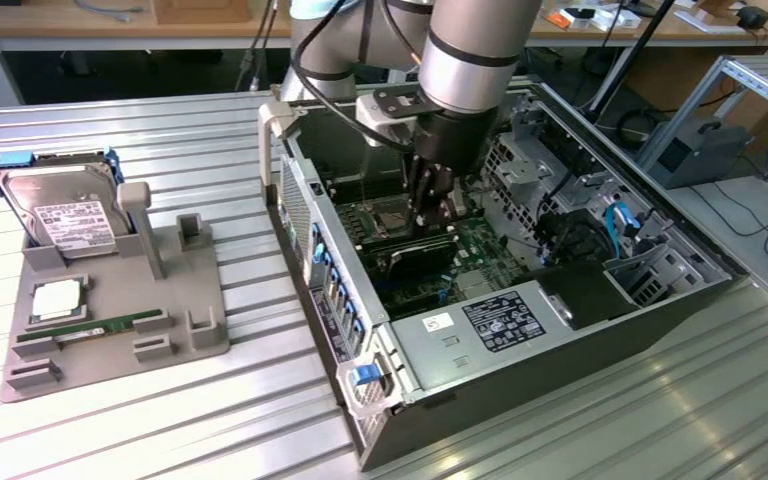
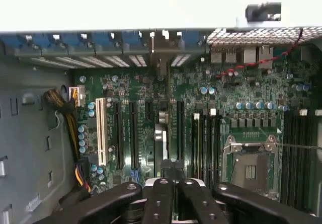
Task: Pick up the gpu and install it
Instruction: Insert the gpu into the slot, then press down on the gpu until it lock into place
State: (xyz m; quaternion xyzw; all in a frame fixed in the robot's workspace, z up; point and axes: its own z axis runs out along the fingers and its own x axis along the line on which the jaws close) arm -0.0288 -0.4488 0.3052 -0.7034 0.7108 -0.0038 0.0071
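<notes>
Inside the open computer case, the end effector is clenched on the gpu's top edge, holding the card upright, edge-on, over the motherboard slots so it can seat straight down.

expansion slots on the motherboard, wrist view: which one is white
The slot nearest the yellow-and-black cable bundle, at the row's outer end. The other long slots beside it are black.

Your gpu: thin dark card, standing on edge inside open computer case, down on green board. From above you see only narrow edge.
</notes>
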